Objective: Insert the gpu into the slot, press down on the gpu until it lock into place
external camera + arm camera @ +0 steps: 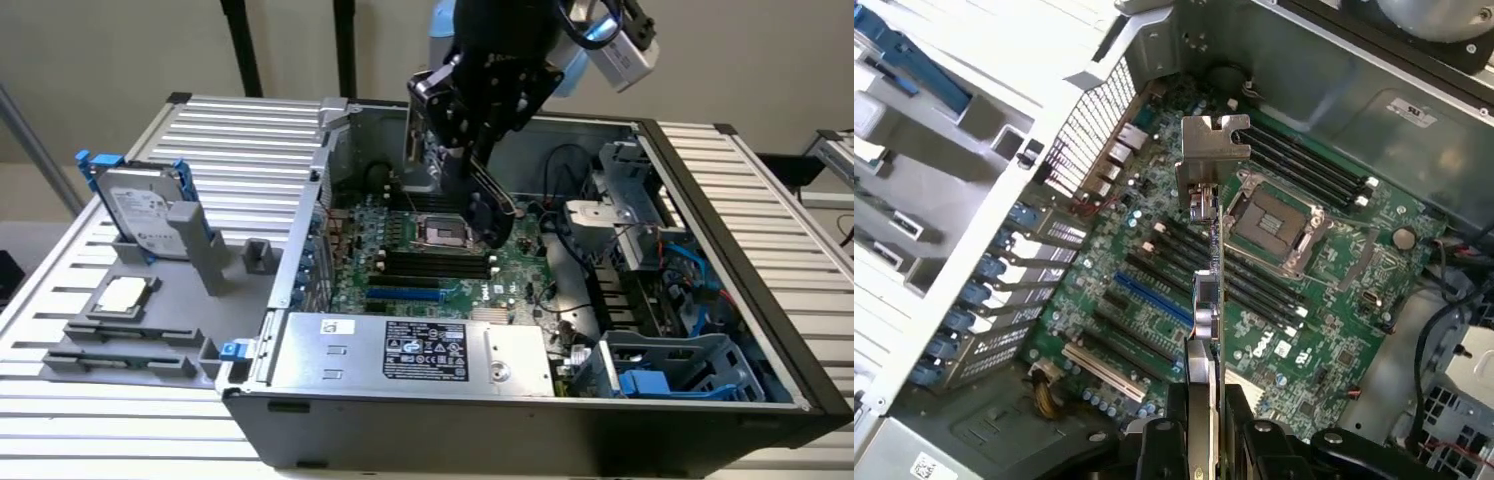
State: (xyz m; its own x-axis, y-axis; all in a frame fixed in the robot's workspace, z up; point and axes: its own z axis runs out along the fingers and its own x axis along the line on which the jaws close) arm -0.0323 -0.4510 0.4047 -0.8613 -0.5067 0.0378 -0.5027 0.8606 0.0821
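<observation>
The gpu [1206,300] shows its thin edge in the wrist view, with its metal bracket [1212,150] at the far end. It hangs above the motherboard [1334,340], not seated in any slot. It crosses over the black memory slots beside the processor socket [1269,225]. The gripper [1204,435] holds it, with the two jaws closed on the card, one against each face.

In the exterior view the card hangs tilted under the gripper, with its lower end over the middle of the motherboard. I cannot tell if it touches the board. A blue slot [1154,300] lies on the motherboard, a little to the side of the card.

The motherboard lies inside the open computer case [534,420], next to a silver power supply [414,350]. A hard drive [140,215] in a blue bracket stands outside the case, well apart from the motherboard.
</observation>
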